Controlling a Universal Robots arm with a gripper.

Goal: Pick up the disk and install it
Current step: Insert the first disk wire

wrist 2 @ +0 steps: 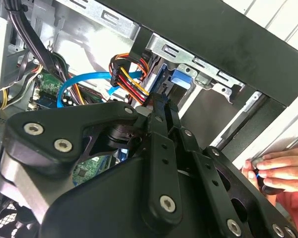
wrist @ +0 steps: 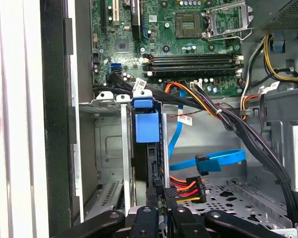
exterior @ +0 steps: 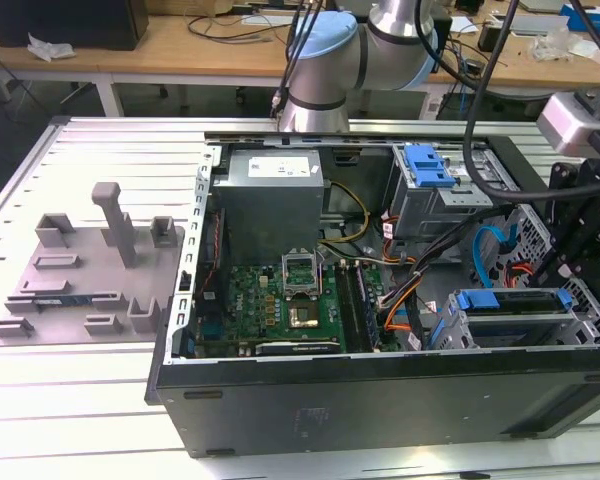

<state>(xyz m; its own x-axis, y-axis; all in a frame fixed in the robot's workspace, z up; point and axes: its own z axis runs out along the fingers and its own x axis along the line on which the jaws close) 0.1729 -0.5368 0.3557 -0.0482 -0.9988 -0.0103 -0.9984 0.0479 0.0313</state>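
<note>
Seating the Disk in the Lower Drive Cage

Looking down the first wrist view, I see the disk [wrist: 146, 126] standing on edge inside the metal drive cage [wrist: 109, 104] of the open computer case [exterior: 380, 400]. Its bright blue carrier faces the motherboard [wrist: 188, 29]. The gripper [wrist: 161, 196] is at the opposite, near end, and its black fingers [wrist: 154, 191] are drawn in tight against the disk's thin edge, clamped on it as far as I can judge. In the second wrist view the same narrow fingertips point toward the blue carrier [wrist 2: 181, 79], with the bundle of red, yellow and orange power wires [wrist 2: 129, 74] just beside them.

A blue data cable [wrist: 218, 159] loops across the cage floor next to the disk. In the exterior view the disk [exterior: 500, 300] lies in the cage at the case's near corner on the exterior view's right, under the black gripper linkage. The grey tray [exterior: 80, 270] with upright posts sits on the table [exterior: 80, 150], well apart on the exterior view's left.

A person's hands are beyond the case's outer rim.
</note>
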